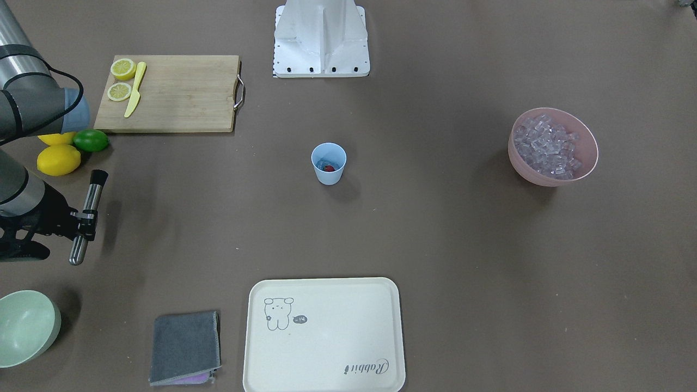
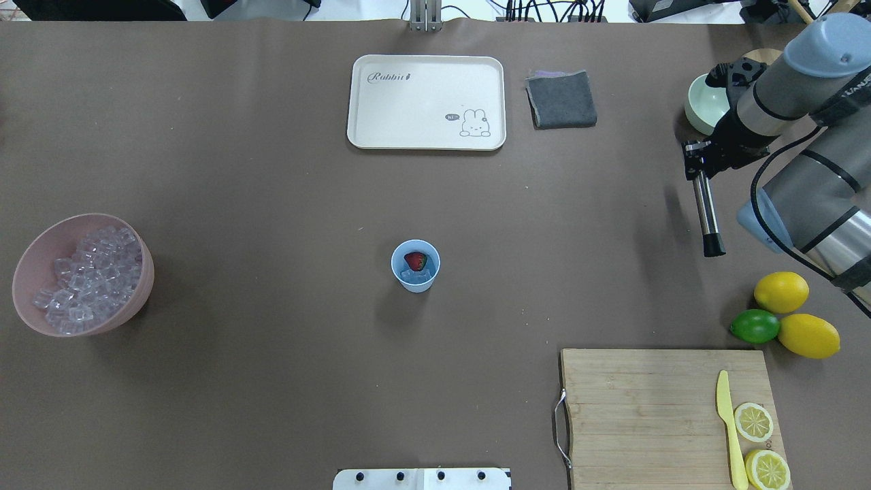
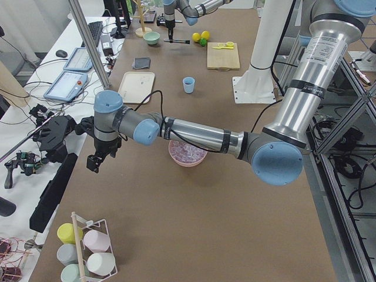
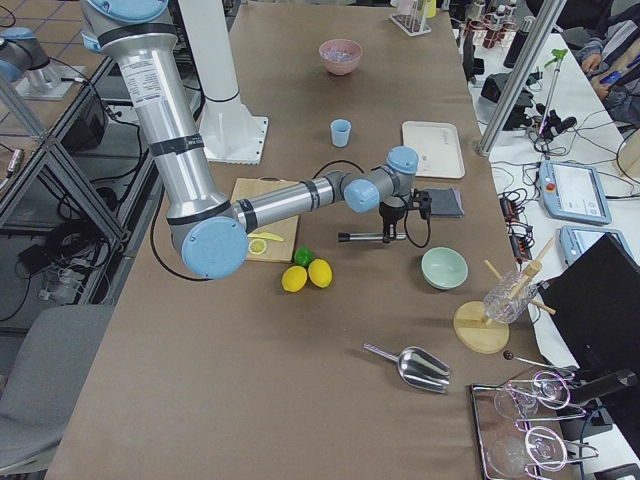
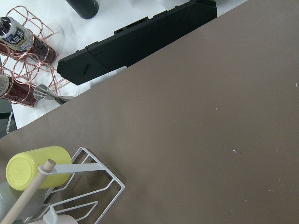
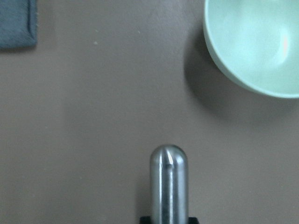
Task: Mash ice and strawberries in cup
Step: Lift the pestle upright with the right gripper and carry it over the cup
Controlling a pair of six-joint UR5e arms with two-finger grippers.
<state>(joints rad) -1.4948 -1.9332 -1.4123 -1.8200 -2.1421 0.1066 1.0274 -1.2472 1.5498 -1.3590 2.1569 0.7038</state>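
Stiff muddler [image 2: 705,211] sits clamped in the right gripper [image 2: 695,158], far from the light, likely tippy cup [image 2: 416,287], best held by its wall; left gripper [image 3: 97,160] open.

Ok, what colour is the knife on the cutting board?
The knife is pale yellow, seen best in the overhead exterior view.

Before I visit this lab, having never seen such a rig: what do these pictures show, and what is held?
Two robot arms share a brown table. Four fixed cameras watch from above, opposite and both ends; two ride the wrists. The right gripper clamps a steel muddler, held level near a green bowl. Mid-table, the blue cup holds a strawberry and ice; a pink bowl holds more ice. The left gripper hangs at the table's end; it is open.
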